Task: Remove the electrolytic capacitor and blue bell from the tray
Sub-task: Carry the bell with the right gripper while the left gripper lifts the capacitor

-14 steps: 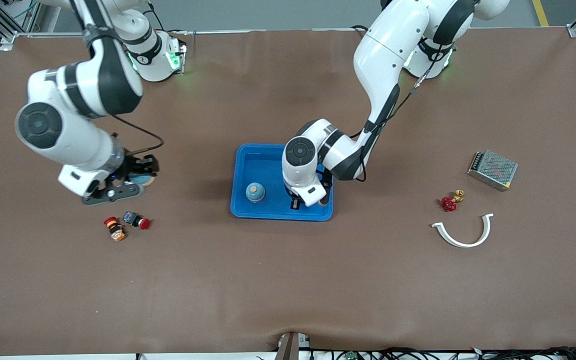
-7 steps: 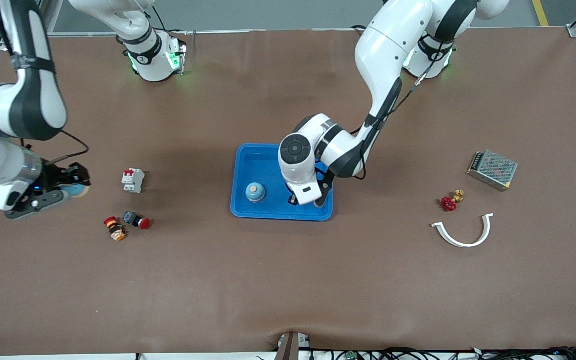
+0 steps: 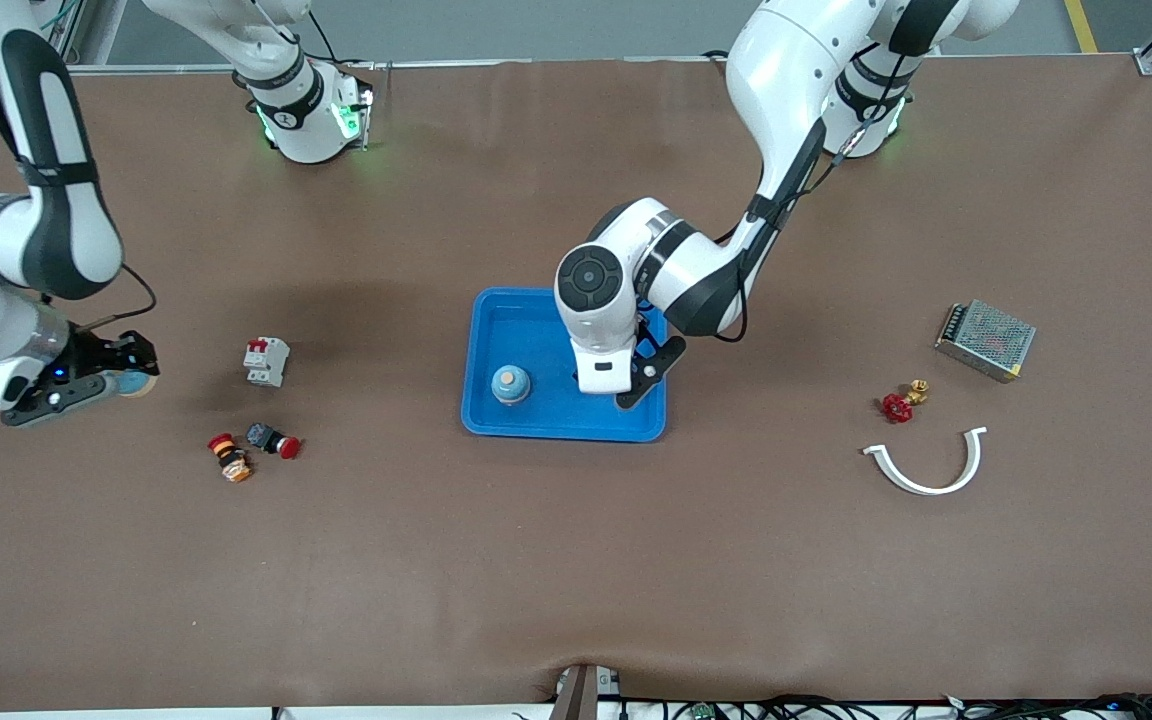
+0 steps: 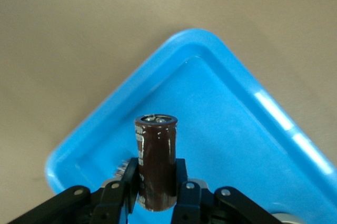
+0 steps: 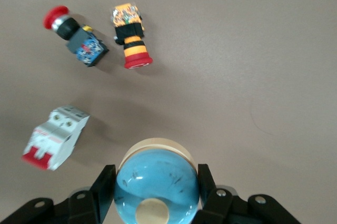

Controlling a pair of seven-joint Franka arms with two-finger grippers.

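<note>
Over the blue tray (image 3: 496, 425), your left gripper (image 4: 156, 195) had its jaws clenched on the brown capacitor (image 4: 156, 160), held on its side. One blue bell (image 3: 511, 384) already sat in that tray. Well away from the tray, toward the right arm's end of the bench (image 3: 576, 560), your right gripper (image 5: 158, 192) clasped a second blue bell (image 5: 157, 187), above the bench near a breaker (image 3: 266, 361) and two pushbuttons (image 3: 273, 439).

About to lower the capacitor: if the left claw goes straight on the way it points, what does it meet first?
Probably the floor of the blue tray: the left claw holds the capacitor over it, nothing between. Depth unclear.
</note>
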